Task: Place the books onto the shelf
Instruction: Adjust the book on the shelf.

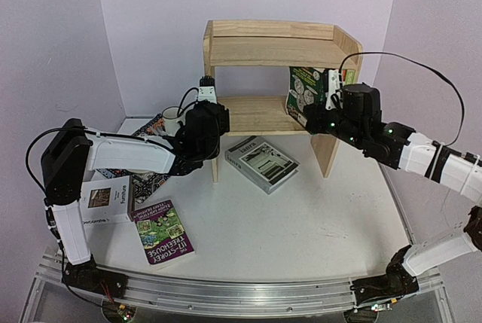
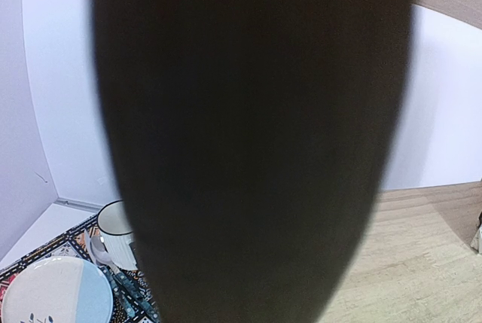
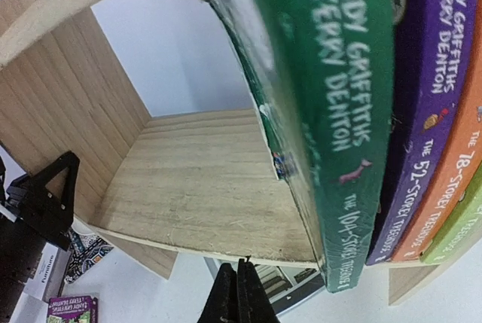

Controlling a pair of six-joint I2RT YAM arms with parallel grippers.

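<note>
Fingers of the left gripper (image 1: 209,129) cannot be judged: a dark shape fills its wrist view. From above, the gripper sits against the left side panel of the shelf (image 1: 271,33). Near that arm's base lie the white book (image 1: 105,201) and, just right of it, the purple book (image 1: 163,231), both flat on the table (image 1: 316,217). The grey book (image 1: 262,163) lies flat in front of the shelf, between the arms, its long axis running from far-left to near-right. The right gripper (image 3: 237,293) has its fingers pressed together on nothing. It is at the lower tier's front edge, beside the leaning green book (image 3: 331,112) in the standing row. The grey book lies below and left of those fingers, which would likely have to spread first.
</note>
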